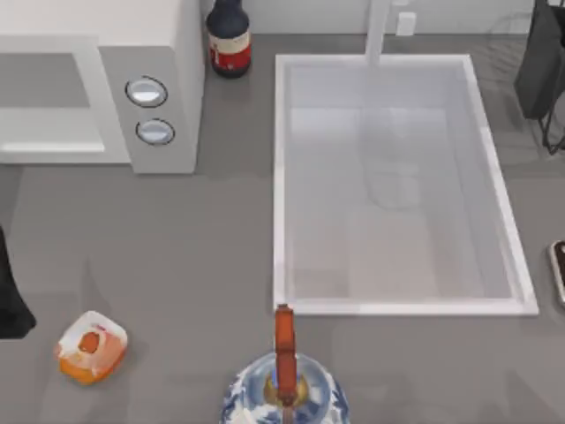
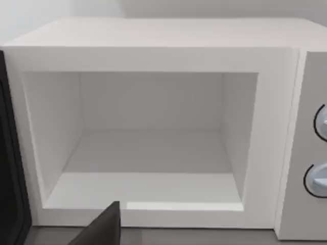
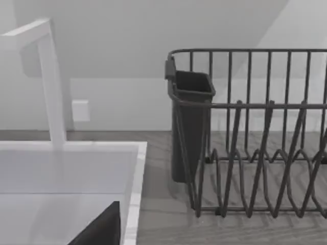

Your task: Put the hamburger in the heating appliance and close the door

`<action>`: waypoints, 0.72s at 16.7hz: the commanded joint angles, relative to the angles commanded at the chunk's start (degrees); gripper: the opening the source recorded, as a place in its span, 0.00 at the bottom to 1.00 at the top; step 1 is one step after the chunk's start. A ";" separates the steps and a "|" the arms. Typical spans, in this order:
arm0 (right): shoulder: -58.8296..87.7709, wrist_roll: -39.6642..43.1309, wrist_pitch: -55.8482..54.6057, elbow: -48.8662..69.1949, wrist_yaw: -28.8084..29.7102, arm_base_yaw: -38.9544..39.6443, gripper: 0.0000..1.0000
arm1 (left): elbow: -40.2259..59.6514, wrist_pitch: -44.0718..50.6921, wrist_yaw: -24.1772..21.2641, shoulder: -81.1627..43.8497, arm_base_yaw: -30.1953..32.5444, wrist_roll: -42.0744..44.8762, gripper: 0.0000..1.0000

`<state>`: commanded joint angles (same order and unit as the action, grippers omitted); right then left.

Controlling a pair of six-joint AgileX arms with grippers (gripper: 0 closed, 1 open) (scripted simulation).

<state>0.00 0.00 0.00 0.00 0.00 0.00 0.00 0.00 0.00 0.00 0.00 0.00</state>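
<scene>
Hamburger [image 1: 91, 345] lies on the table [image 1: 177, 256] just right of the left gripper [image 1: 11, 296], whose finger state I cannot tell; microwave [image 2: 153, 127] faces it, cavity open

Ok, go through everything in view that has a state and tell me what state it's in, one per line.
microwave: cavity open and empty
hamburger: lying on the table near the top view's left front, ungrasped
kettle: upright at the front edge, handle on top
dark bottle: upright, beside the microwave
sink: empty
dish rack: empty
</scene>
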 joint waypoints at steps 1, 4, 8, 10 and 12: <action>0.00 0.00 0.00 0.00 0.00 0.00 1.00 | 0.00 0.00 0.00 0.00 0.00 0.00 1.00; 0.00 0.00 0.00 0.00 0.00 0.00 1.00 | 1.56 1.48 0.17 -1.90 0.33 0.35 1.00; 0.00 0.00 0.00 0.00 0.00 0.00 1.00 | 9.44 9.17 0.74 -12.92 2.22 2.23 1.00; 0.00 0.00 0.00 0.00 0.00 0.00 1.00 | 14.85 14.79 0.96 -22.05 3.72 3.64 1.00; 0.00 0.00 0.00 0.00 0.00 0.00 1.00 | 20.65 21.18 1.10 -33.26 5.48 5.25 1.00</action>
<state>0.00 0.00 0.00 0.00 0.00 0.00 20.65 21.18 1.10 -33.26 5.48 5.25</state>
